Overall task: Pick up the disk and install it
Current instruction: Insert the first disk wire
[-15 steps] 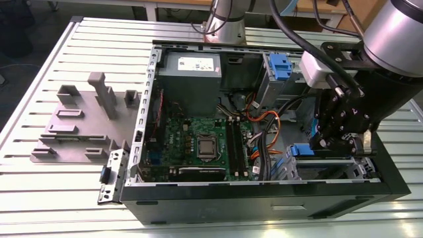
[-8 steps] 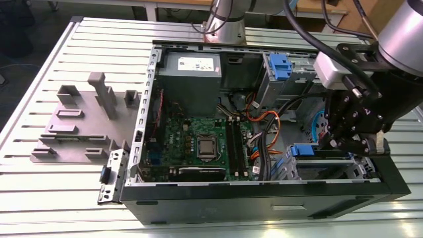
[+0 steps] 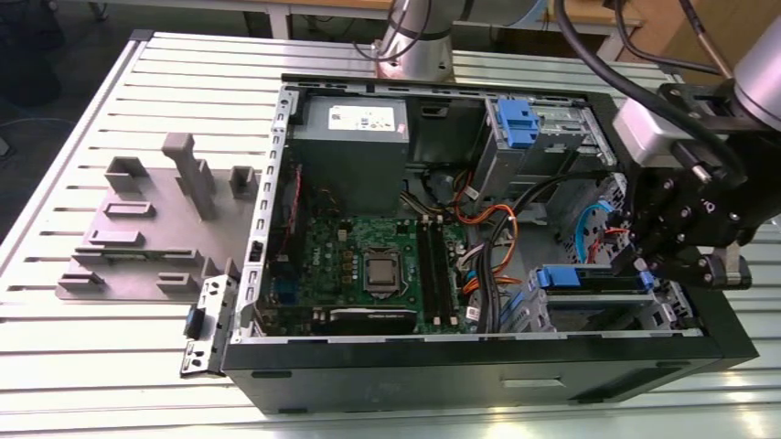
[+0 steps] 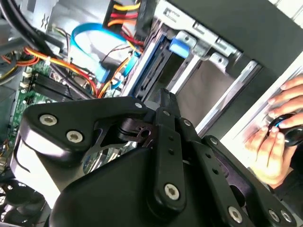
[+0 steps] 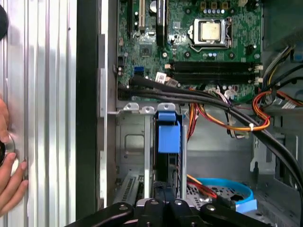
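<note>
The disk (image 3: pixel 583 279) stands on edge in the lower drive bay at the exterior view's right of the open computer case (image 3: pixel 488 366). Its blue carrier tab (image 5: pixel 169 132) faces up, and its blue rail (image 4: pixel 142 78) runs down into the metal cage. My gripper (image 3: pixel 635 263) hangs over that bay from the exterior view's right. Its black fingers (image 4: pixel 163 100) are drawn together at the disk's upper edge, and I see nothing between them. In the first wrist view the gripper (image 5: pixel 165 202) sits in line with the disk's edge.
Orange, black and blue cables (image 3: pixel 488 224) cross between the motherboard (image 3: pixel 366 265) and the bay. A blue latch (image 3: pixel 518 123) sits on the upper drive bay. A grey slotted holder block (image 3: pixel 146 229) stands on the table at the exterior view's left. A person's hand (image 4: pixel 279 137) rests beside the case.
</note>
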You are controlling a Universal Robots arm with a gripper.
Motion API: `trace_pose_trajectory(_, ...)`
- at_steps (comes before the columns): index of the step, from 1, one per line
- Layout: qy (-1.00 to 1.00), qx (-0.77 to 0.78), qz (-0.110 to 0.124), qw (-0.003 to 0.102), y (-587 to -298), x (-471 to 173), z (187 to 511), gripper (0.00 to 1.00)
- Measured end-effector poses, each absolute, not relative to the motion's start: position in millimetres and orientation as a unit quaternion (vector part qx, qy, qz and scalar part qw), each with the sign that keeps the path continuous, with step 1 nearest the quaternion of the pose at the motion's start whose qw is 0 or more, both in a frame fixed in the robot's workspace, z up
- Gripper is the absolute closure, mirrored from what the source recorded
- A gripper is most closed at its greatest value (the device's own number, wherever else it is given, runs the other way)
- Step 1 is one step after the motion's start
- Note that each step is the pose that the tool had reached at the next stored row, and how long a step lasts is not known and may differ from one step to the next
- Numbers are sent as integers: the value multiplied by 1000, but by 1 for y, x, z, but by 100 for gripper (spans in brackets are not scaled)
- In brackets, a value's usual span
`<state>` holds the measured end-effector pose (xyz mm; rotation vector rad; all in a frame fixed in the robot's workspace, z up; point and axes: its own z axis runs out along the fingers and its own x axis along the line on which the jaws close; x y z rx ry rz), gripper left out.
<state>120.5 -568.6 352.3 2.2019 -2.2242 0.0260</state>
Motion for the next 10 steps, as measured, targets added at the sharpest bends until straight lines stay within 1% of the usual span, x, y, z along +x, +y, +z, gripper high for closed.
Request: trace_pose_trajectory(10, -711, 704, 8, 6, -569, 138, 352, 89)
